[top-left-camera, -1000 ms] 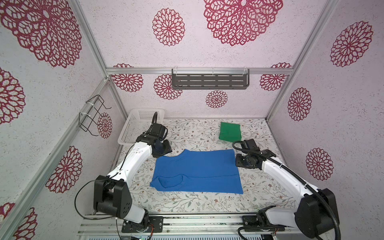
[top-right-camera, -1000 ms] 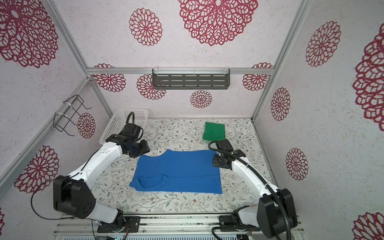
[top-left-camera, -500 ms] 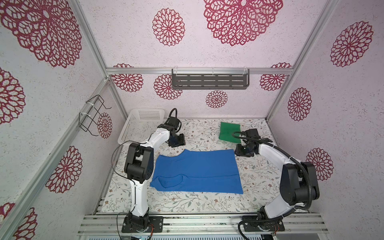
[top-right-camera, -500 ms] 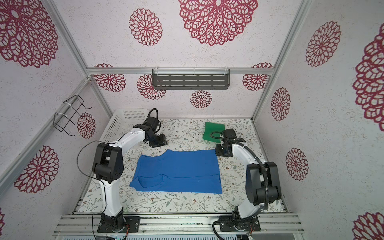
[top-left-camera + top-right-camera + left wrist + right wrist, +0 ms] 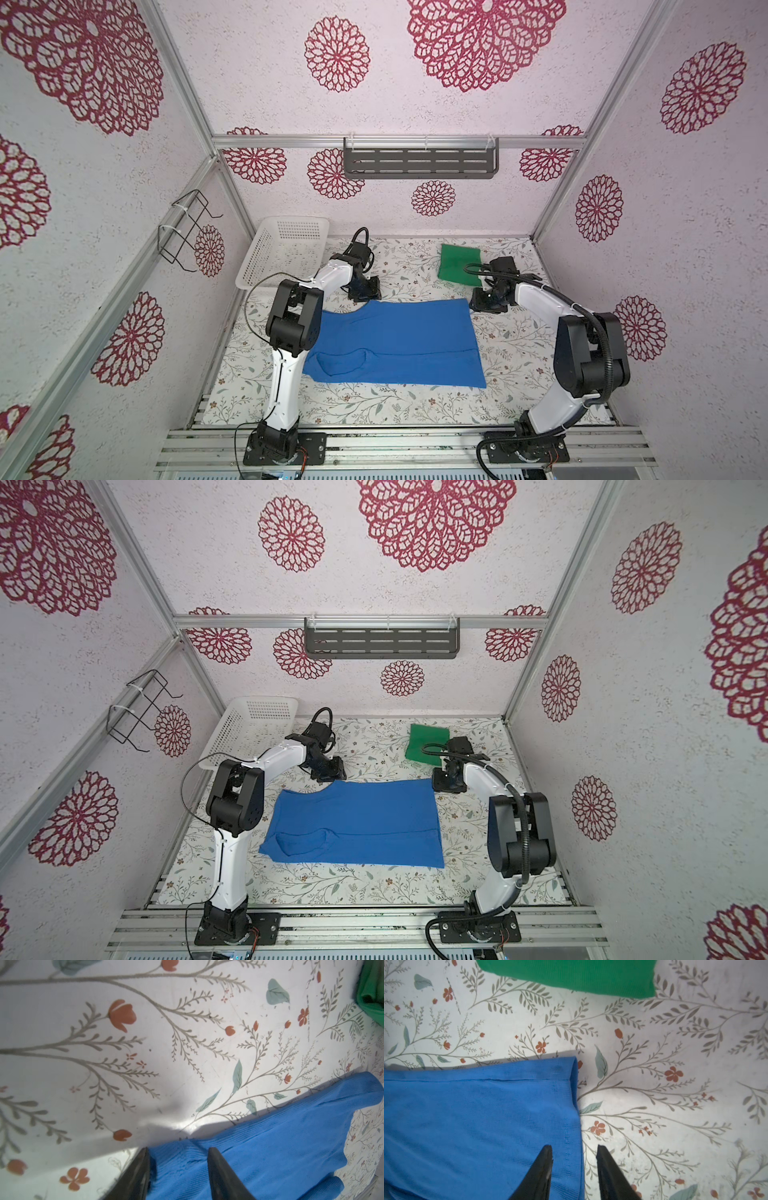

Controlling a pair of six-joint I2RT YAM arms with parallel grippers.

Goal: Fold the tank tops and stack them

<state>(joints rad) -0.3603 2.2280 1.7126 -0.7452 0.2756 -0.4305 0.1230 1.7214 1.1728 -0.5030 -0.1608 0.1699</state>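
The blue tank top (image 5: 395,340) (image 5: 357,820) lies spread flat in the middle of the table. The green tank top (image 5: 459,268) (image 5: 426,742) sits folded at the back right. My left gripper (image 5: 368,293) (image 5: 330,773) is down at the blue top's far underarm corner. In the left wrist view this gripper (image 5: 177,1149) is open, with blue fabric (image 5: 270,1147) lying between its fingers. My right gripper (image 5: 486,305) (image 5: 446,785) is at the far right hem corner. Seen from the right wrist, it (image 5: 574,1146) is open and straddles the hem edge (image 5: 571,1105), with the green top (image 5: 571,974) just beyond.
A white perforated basket (image 5: 291,220) stands at the back left, close behind the left arm. A grey slotted shelf (image 5: 419,164) hangs on the back wall and a black wire rack (image 5: 187,232) on the left wall. Floral tabletop (image 5: 374,399) shows in front of the blue top.
My left gripper has moved right onto the blue top's far underarm corner and its jaws have narrowed. The right gripper has stayed by the far hem corner. The blue top has not moved.
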